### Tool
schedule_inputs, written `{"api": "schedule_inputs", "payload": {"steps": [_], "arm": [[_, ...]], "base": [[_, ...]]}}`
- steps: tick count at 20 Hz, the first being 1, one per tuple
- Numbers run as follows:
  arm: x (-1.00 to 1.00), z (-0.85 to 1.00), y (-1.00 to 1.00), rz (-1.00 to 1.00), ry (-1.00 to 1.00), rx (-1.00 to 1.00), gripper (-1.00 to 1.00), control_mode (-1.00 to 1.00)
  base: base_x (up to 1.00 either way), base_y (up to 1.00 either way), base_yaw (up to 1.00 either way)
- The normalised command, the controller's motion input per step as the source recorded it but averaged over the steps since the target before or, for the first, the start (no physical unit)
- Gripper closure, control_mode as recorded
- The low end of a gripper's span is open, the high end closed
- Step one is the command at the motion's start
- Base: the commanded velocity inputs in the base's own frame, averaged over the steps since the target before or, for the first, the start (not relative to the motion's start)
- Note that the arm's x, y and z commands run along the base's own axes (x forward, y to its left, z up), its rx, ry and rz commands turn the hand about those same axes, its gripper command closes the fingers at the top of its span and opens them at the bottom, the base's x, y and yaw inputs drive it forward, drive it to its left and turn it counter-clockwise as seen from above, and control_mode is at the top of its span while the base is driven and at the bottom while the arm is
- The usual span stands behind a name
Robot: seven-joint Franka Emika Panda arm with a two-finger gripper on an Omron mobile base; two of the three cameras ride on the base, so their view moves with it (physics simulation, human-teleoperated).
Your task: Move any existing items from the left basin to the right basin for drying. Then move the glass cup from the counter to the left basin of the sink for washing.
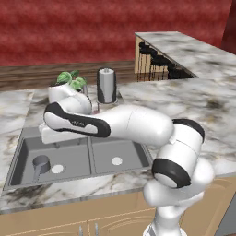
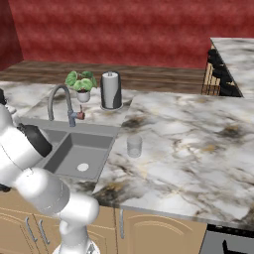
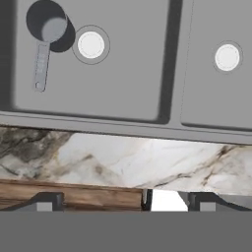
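Nearest the camera, tan wooden cabinets (image 1: 69,216) run under the front edge of the marble table (image 2: 188,144), white-grey with dark brown veins. Above that front edge hangs the gripper (image 3: 123,201), its jaws spread wide with nothing between them, looking down on the grey sink (image 1: 85,177). Set into the table, the sink has two bowls split by a divider. In the wider left basin (image 1: 69,154) sits the dark grey cup (image 1: 40,163), upright near the round white drain, its handle sticking out to one side. Next to it, the narrower right basin (image 1: 131,154) holds just its drain. On the table just right of the sink stands the glass cup (image 2: 134,146). Behind the sink are a thin steel tap (image 2: 62,101), a steel canister (image 2: 111,90) and a small potted plant (image 2: 82,83). Farthest back, a dark red wall (image 2: 124,30) closes the room.
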Motion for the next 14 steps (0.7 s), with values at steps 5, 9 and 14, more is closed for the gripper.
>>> {"api": "schedule_inputs", "payload": {"steps": [5, 9, 14], "arm": [[0.27, -0.16, 0.20, 0.00, -0.04, -0.02, -1.00, -1.00], [0.15, -0.18, 0.20, 0.00, -0.06, 0.00, -1.00, -1.00], [0.00, -0.19, 0.20, 0.00, -0.02, 0.00, -1.00, -1.00]], "base": [[0.00, 0.00, 0.00], [0.00, 0.00, 0.00], [0.00, 0.00, 0.00]]}}
